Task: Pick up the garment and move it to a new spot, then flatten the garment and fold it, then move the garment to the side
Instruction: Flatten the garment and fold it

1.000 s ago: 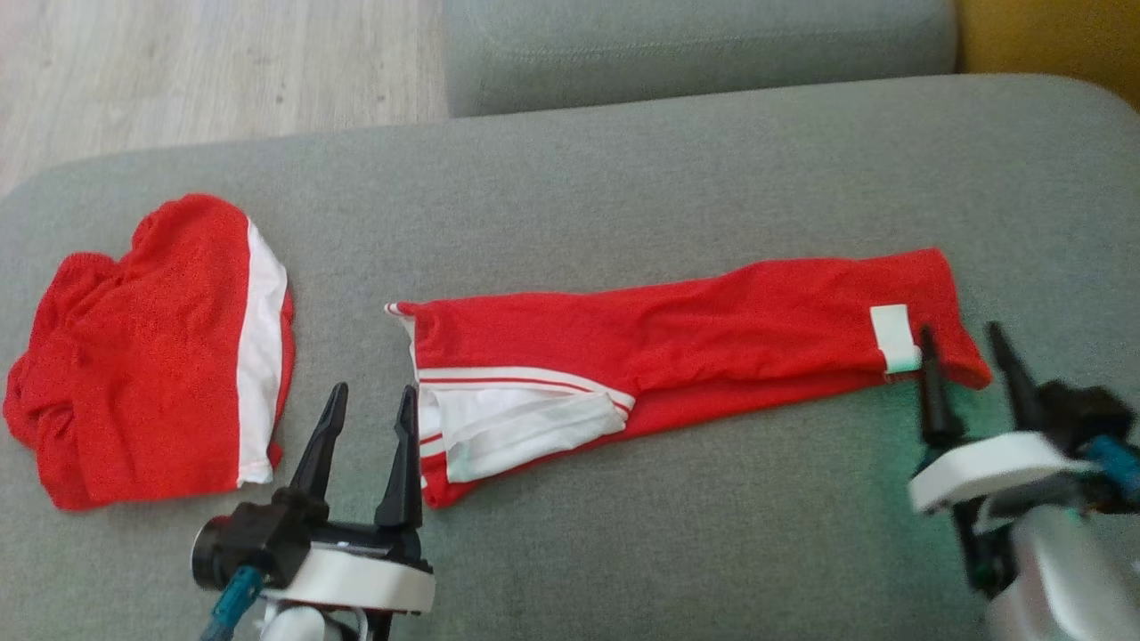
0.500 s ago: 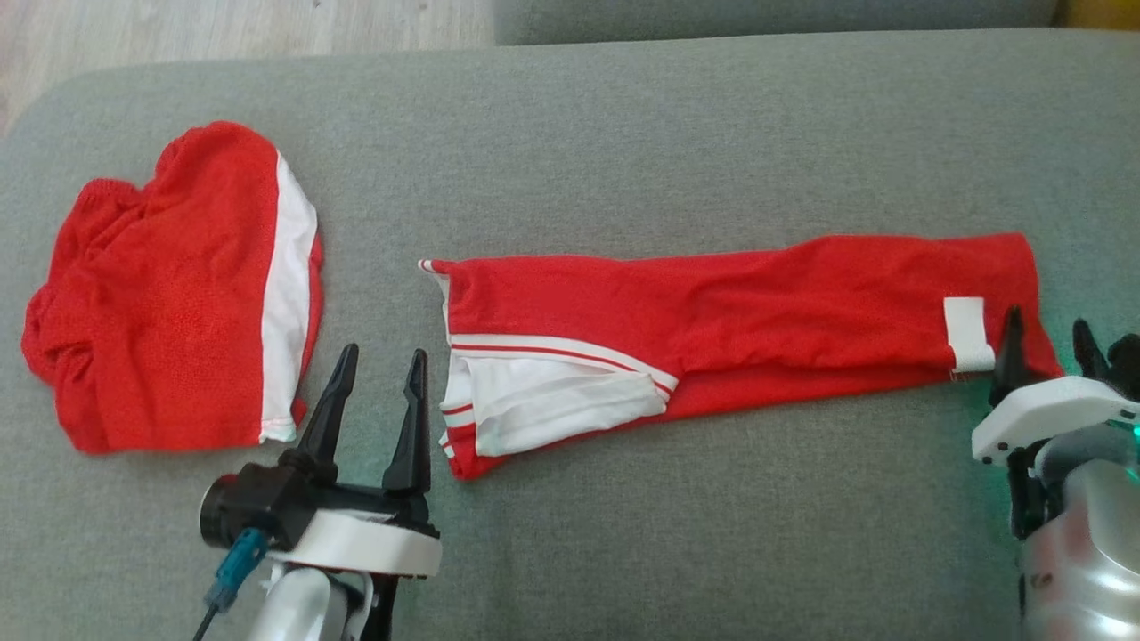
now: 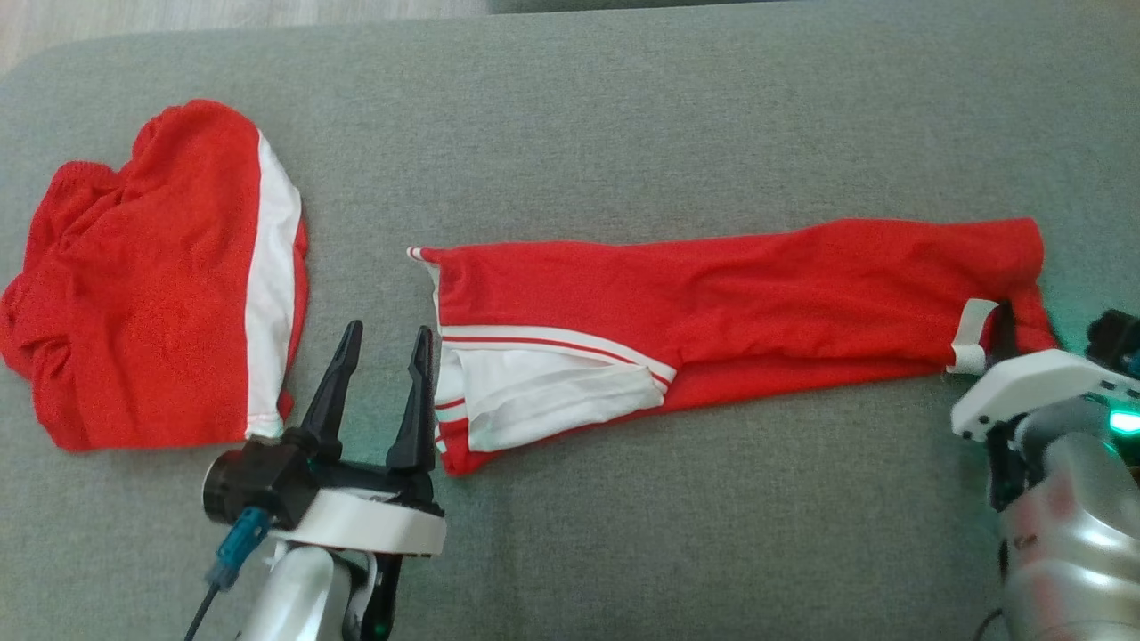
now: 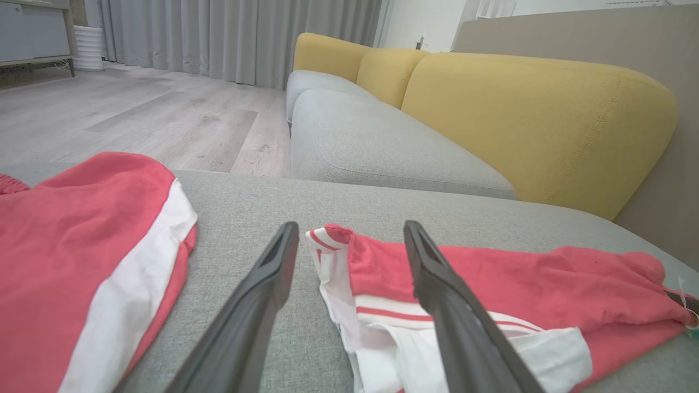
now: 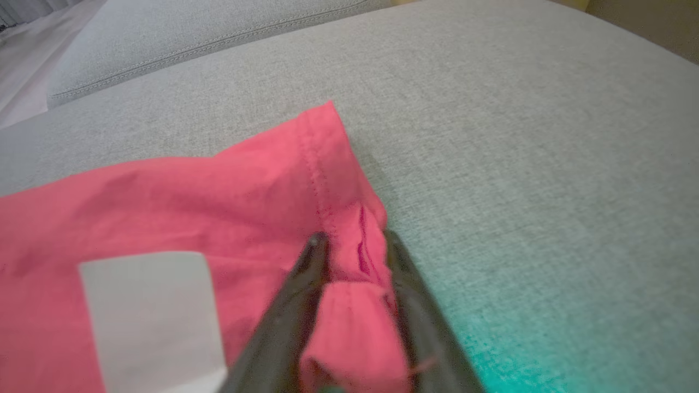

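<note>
Right wrist view: right gripper [image 5: 352,240] pinches a thin hem fold of the garment [image 5: 218,207]; left gripper [image 3: 387,334] stands wide, empty. Such a shallow bite may slip on lifting.

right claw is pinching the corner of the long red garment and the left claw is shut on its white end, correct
Not quite: the left claw is open beside the white end, holding nothing, as the left wrist view shows. The right claw does pinch the corner of the long red garment.
</note>
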